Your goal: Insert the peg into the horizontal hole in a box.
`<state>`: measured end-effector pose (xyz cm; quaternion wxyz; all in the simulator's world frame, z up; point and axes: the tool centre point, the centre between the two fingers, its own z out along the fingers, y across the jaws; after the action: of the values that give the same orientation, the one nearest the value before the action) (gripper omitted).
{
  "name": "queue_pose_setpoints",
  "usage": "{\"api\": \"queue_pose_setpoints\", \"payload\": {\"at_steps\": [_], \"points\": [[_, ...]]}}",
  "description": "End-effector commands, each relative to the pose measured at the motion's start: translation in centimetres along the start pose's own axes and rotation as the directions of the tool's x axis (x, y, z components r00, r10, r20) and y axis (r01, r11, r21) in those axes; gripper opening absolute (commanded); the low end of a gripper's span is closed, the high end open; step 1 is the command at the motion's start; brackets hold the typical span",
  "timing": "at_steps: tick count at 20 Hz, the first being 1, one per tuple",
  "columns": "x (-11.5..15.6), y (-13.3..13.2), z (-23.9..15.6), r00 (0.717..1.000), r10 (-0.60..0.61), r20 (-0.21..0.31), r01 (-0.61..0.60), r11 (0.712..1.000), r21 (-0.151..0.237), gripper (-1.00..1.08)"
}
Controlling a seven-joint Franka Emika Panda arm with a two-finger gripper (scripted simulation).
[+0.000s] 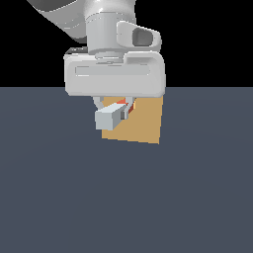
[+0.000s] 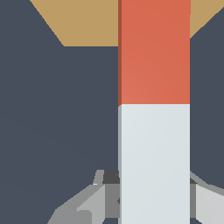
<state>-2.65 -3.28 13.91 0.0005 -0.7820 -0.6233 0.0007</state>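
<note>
Pale grey-white end of square-sectioned peg (image 1: 110, 118) nearest, orange-red half pointing at flat tan box (image 1: 143, 123) just behind, tool (image 1: 117, 109) clamped on peg, above matte slate desk (image 1: 126, 197).

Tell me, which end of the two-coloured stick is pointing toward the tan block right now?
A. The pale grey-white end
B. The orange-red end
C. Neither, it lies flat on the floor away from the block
B. In the wrist view the peg has its orange-red half reaching over the box, while the pale half sits back at the gripper holding it.
</note>
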Motion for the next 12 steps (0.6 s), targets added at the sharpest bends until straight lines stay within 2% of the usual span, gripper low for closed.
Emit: {"api": "queue_pose_setpoints", "payload": {"at_steps": [1,12], "points": [[0.12,0.05,-0.16,1.000,0.003,0.000,-0.003,1.000,-0.002,-1.00],[-0.10,0.27,-0.12,1.000,-0.001,-0.001,0.001,1.000,-0.004,-1.00]]}}
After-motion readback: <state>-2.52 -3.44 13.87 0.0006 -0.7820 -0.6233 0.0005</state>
